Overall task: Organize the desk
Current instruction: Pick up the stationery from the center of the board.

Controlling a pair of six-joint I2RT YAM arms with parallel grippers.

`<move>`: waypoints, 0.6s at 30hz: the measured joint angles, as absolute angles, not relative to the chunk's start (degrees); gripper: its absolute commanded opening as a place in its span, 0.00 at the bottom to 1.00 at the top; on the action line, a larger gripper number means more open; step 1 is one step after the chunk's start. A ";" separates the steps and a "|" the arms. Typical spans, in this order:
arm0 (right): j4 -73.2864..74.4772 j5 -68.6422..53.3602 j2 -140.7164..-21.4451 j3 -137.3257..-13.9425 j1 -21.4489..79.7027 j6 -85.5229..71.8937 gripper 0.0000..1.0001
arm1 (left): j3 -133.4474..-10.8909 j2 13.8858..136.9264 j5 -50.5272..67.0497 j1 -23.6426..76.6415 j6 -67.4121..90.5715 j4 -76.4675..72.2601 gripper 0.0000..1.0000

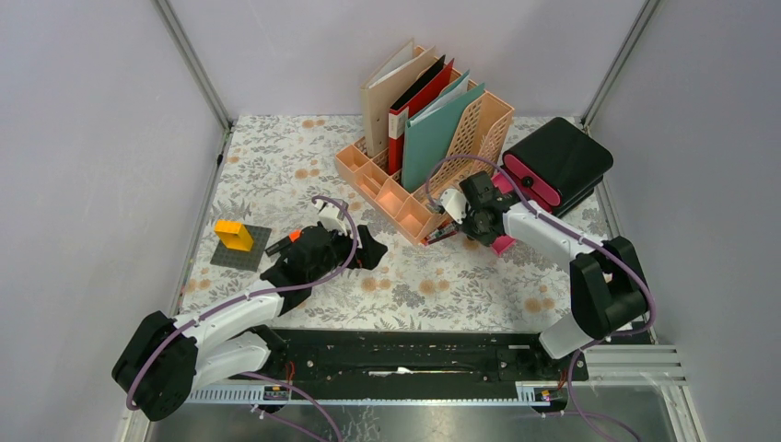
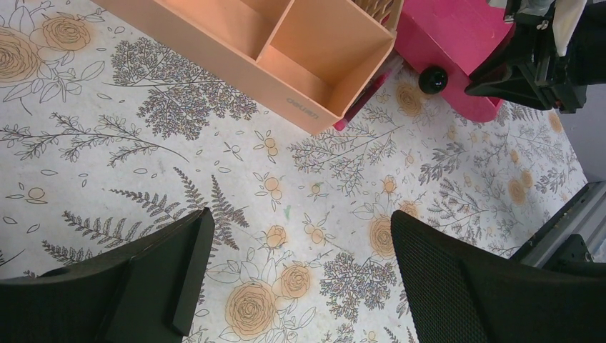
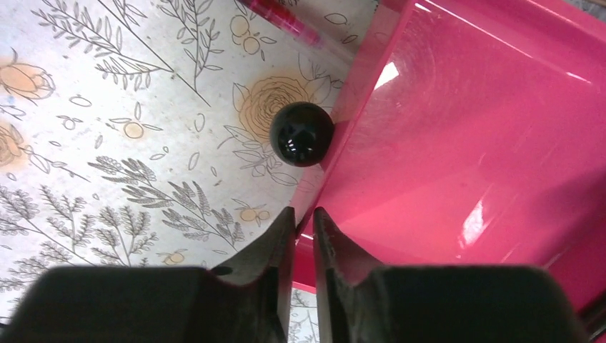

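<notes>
Left wrist view: the left gripper (image 2: 300, 229) hangs with jaws wide over the flowered desk (image 2: 143, 157), which fills the floor between the grey walls and holds nothing there. Further right stands the peach file rack (image 2: 271, 96). Just beyond it, the right gripper (image 3: 301, 214) has its jaws narrowed to a slit on the rim of the pink tray (image 3: 464, 143). That thin-edge pinch looks liable to slip. Dragging the tray with the black knob on its front could bump the rack and the red pen (image 3: 279, 14).
</notes>
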State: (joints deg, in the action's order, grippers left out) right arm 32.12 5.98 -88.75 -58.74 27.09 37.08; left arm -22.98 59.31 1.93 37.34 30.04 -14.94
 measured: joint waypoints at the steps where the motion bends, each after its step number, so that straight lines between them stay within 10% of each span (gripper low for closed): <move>1: 32.05 5.74 -88.77 -58.61 27.05 36.67 0.14 | -22.98 59.31 1.93 37.34 30.04 -14.94 0.99; 18: 31.70 6.42 -81.58 -58.87 19.00 33.85 0.04 | -22.98 60.25 2.63 37.34 30.04 -15.44 0.99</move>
State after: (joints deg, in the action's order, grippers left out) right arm 31.70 6.42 -81.58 -58.87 19.00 33.85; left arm -22.98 60.25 2.63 37.34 30.04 -15.44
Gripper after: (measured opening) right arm 0.075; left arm 0.987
